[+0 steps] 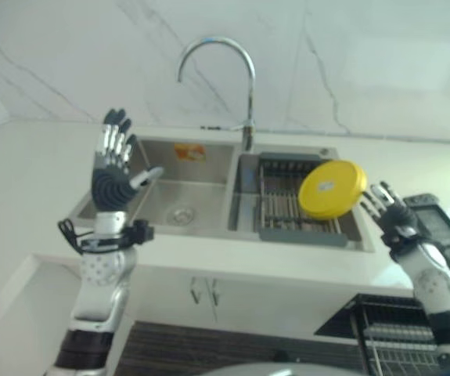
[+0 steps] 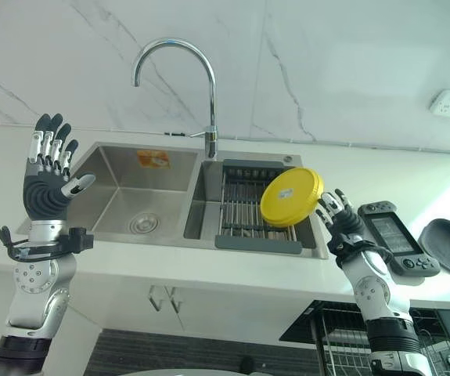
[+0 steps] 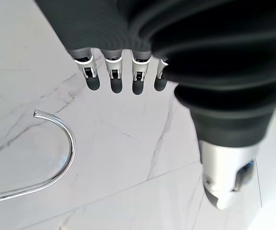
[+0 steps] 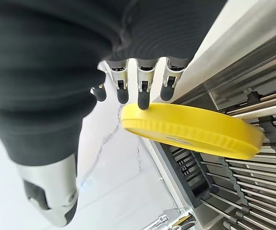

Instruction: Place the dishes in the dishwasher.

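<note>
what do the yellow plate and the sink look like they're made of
Yellow plate: probably plastic, from its uniform opaque colour, smooth soft sheen and finely ribbed rim. Sink: looks like brushed stainless steel, grey metal with dull, streaky reflections.

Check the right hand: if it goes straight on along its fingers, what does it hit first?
The right hand would meet the yellow plate first. The right wrist view shows its straight fingertips at or almost on the plate's rim; contact itself is hard to confirm. Beyond lies the sink's dish rack.
</note>
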